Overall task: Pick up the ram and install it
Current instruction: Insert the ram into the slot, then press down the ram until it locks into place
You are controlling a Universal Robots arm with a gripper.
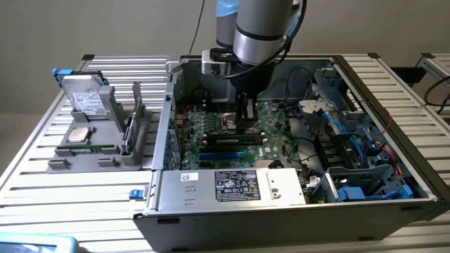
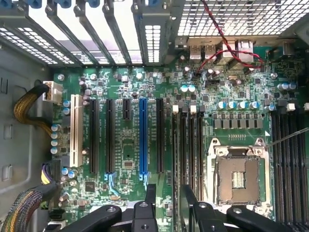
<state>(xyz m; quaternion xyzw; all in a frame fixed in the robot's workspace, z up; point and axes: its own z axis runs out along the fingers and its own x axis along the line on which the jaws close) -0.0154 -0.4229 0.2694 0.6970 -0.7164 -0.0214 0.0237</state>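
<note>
The motherboard (image 2: 130,87) is green and carries black slots (image 2: 94,135), one blue slot (image 2: 143,137) and one cream slot (image 2: 75,130). The wire (image 2: 219,41) is red, the cable (image 2: 26,104) has a yellow-and-black braided pattern, and the gripper (image 2: 168,193) is black. The ram (image 1: 232,140) looks dark with a pale label.

Matt grey sheet metal on computer case (image 1: 281,226); bare dull steel, paper labels on power supply (image 1: 281,184); glossy green laminate on motherboard (image 2: 130,145), blue plastic slot (image 2: 143,135) among black plastic ones; shiny metal frame on processor socket (image 2: 239,176); ribbed pale aluminium table (image 1: 84,200); smooth satin-silver robot arm (image 1: 264,26); black semi-gloss gripper (image 2: 168,191); woven sleeve on cable bundle (image 2: 29,104).
</note>
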